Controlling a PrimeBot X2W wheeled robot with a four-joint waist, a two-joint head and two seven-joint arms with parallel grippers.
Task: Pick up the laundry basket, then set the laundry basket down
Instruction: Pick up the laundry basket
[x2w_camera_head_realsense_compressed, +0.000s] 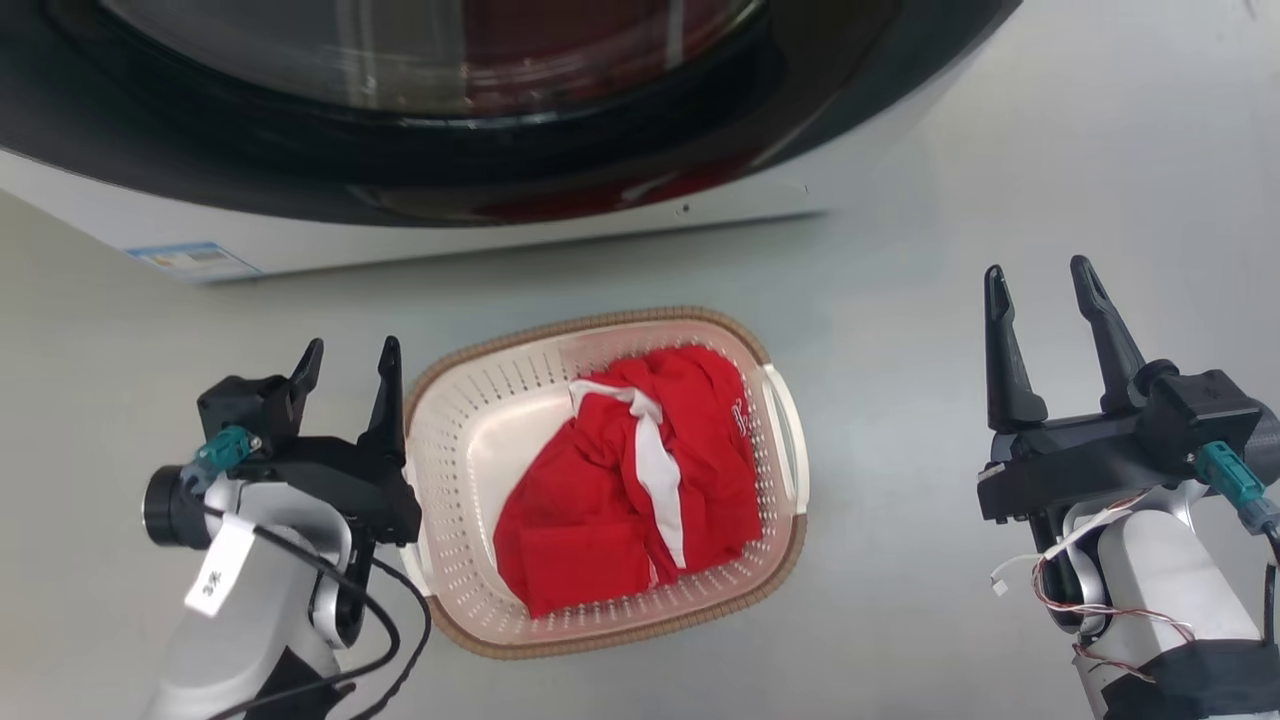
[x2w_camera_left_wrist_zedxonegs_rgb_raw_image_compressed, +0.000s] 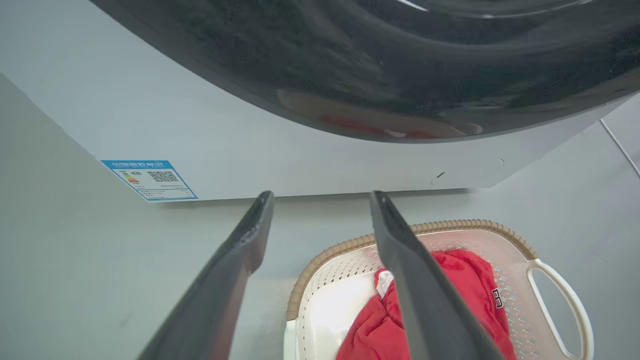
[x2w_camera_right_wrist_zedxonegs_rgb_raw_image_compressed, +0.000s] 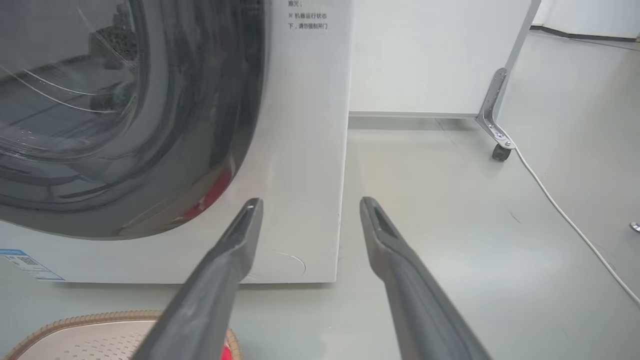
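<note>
Grey floor (x2w_camera_head_realsense_compressed: 1050, 130) fronting a washing machine (x2w_camera_head_realsense_compressed: 600, 220). Left hand (x2w_camera_head_realsense_compressed: 352, 350), fingers parted, empty; the laundry basket (x2w_camera_head_realsense_compressed: 455, 420) lies just beside it, holding red cloth (x2w_camera_head_realsense_compressed: 620, 490). Right hand (x2w_camera_head_realsense_compressed: 1038, 275), also released, well apart. Probably light, stiff: take by white side handles (x2w_camera_head_realsense_compressed: 797, 440).

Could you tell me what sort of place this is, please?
Probably a laundry corner of a test room: a front-loading washing machine, a laundry basket of red clothes on the floor, and a wheeled white partition.
</note>
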